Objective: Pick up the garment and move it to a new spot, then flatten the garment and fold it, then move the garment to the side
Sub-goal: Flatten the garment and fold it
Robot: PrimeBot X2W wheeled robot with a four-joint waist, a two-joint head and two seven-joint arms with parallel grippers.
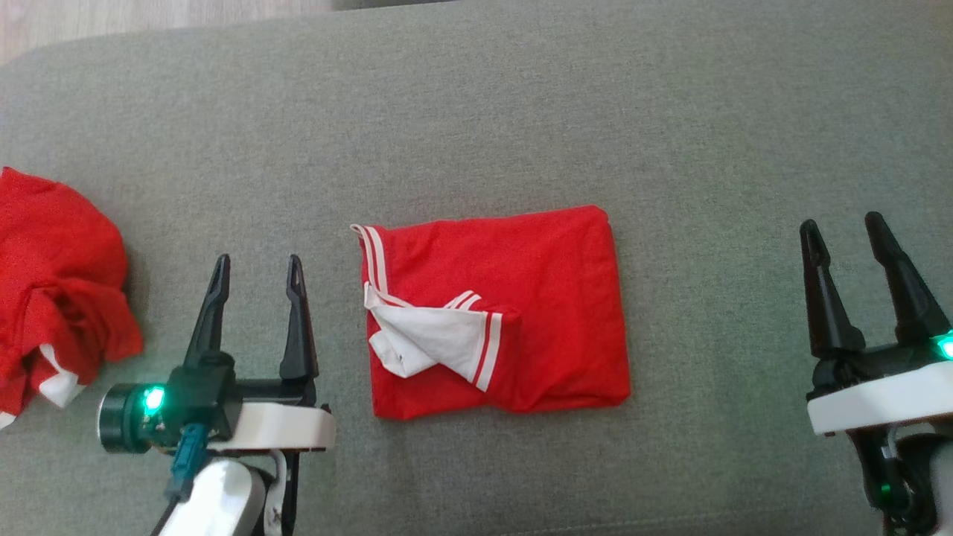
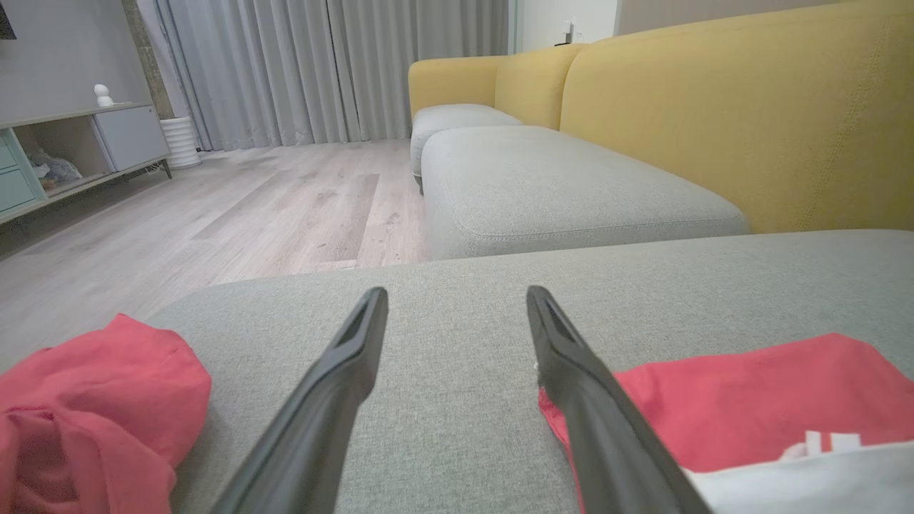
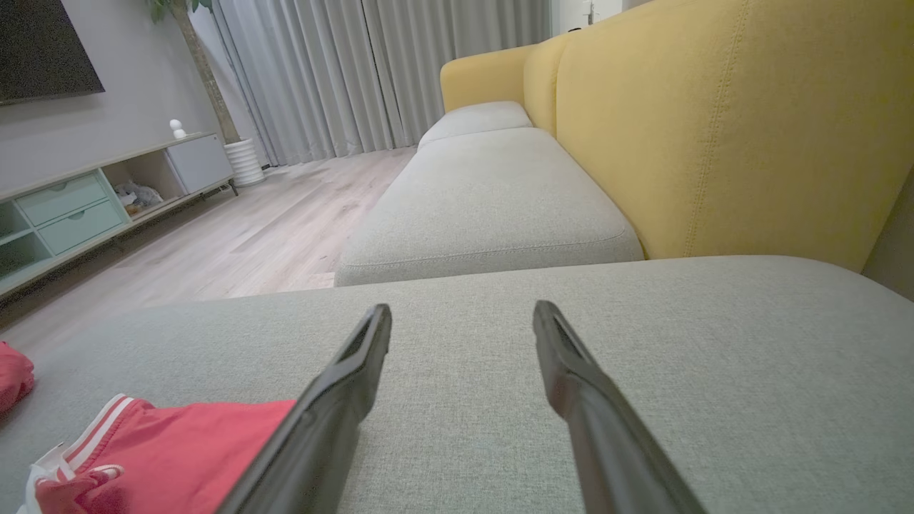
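Left gripper (image 1: 257, 260) and right gripper (image 1: 845, 222), fingers spread, empty.

Yellow sofa (image 2: 714, 128), curtains (image 2: 321, 71), seemingly wooden floor (image 2: 214, 221).

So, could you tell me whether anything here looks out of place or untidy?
The folded red garment is neat, but a white striped flap lies rumpled on top. A second red garment sits crumpled at the left edge.
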